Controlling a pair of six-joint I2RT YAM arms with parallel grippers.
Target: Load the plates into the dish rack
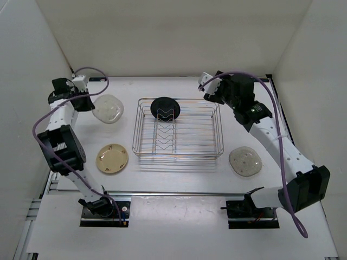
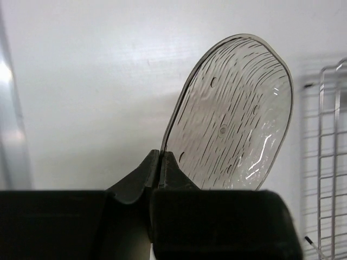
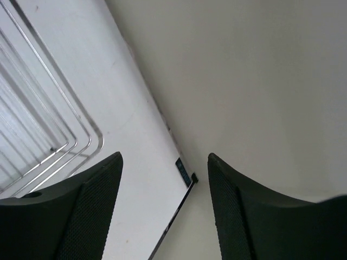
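Bright, even light. The silver wire dish rack (image 1: 179,130) drops a soft shadow on the white table (image 1: 179,176). The see-through greyish plate (image 2: 233,119) has small shiny spots.

You had the dish rack (image 1: 179,155) mid-counter (image 1: 179,181), with the racked plate (image 1: 165,108) standing among the prongs at its far end. To its left, the far-left plate (image 1: 108,108) sat between your left fingers (image 2: 135,181), behind the near-left plate (image 1: 112,158). The right-side plate (image 1: 245,161) lay right of the rack, near its front corner.

White table (image 1: 179,184) — dish rack (image 1: 178,155) centre, cream plate (image 1: 112,158) left, translucent plate (image 1: 245,161) right.
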